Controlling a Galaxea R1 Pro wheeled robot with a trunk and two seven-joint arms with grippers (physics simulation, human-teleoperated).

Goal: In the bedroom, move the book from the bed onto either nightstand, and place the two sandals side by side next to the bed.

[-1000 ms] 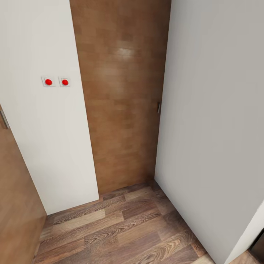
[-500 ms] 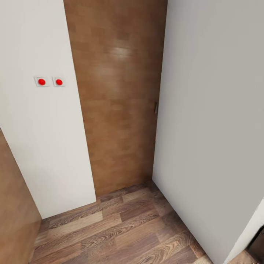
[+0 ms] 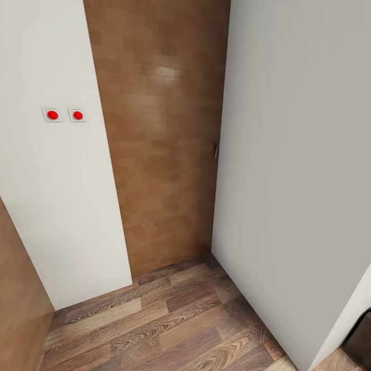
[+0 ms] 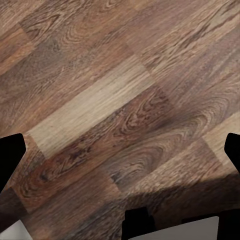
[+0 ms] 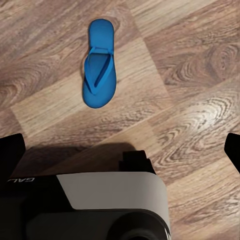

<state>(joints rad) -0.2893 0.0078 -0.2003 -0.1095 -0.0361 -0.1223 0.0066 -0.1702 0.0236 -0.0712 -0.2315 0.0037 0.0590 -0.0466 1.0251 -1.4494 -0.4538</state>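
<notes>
1. Left gripper [image 4: 120, 150]: its dark fingertips sit at the two side edges of the left wrist view, spread wide with nothing between them. Bare brown wood-plank floor [image 4: 100, 95] lies under the gap.

2. Right gripper [image 5: 120, 150]: its fingertips likewise stand far apart at the side edges of the right wrist view, holding nothing. Part of the robot's own grey and black body [image 5: 110, 200] lies below the jaws.

3. Task item: one bright blue flat flip-flop sandal [image 5: 99, 64] lies flat on the planks, strap side up, beyond the right jaws and just off their centre line, well apart from either fingertip.

4. Judgement: both arms hang pointing at the floor with jaws parted, a carrying posture suited to driving; the robot appears to be in transit, no grasp yet begun.

5. Surface and room: the head view faces a corner where a brown wooden door [image 3: 159, 134] with a small metal latch [image 3: 215, 150] stands between white wall panels [image 3: 56, 206]. Two white switch plates with red buttons [image 3: 64, 115] sit on the left-hand panel.
</notes>
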